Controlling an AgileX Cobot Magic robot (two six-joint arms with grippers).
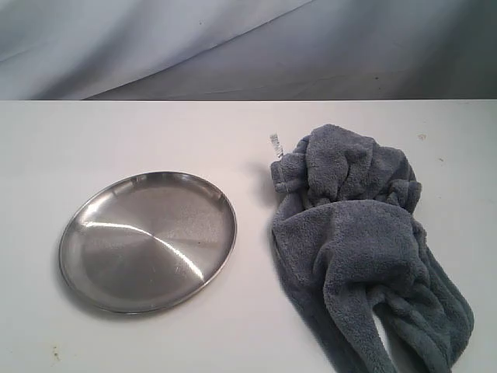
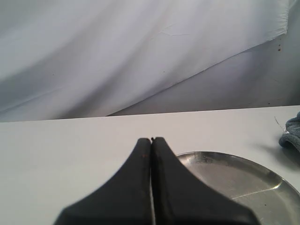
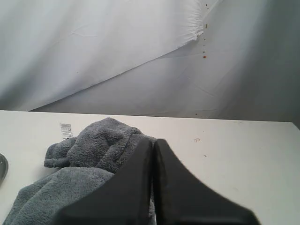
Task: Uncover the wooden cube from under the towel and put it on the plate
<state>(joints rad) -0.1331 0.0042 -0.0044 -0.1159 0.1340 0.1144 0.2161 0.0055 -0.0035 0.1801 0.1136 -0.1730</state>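
A crumpled blue-gray towel [image 1: 359, 241] lies heaped on the right of the white table, its white tag [image 1: 274, 144] at the far left corner. The wooden cube is hidden; no part of it shows. The shiny silver plate [image 1: 147, 241] sits bare on the left. Neither gripper appears in the exterior view. My left gripper [image 2: 151, 139] is shut and holds nothing, with the plate [image 2: 262, 187] just beyond and beside it. With its fingers pressed together on nothing, my right gripper [image 3: 153, 140] is shut, short of the towel [image 3: 98, 145].
A white table [image 1: 233, 124] carries everything, and a wrinkled white cloth backdrop [image 1: 233, 47] hangs behind its far edge. Bare tabletop lies between plate and towel and along the back.
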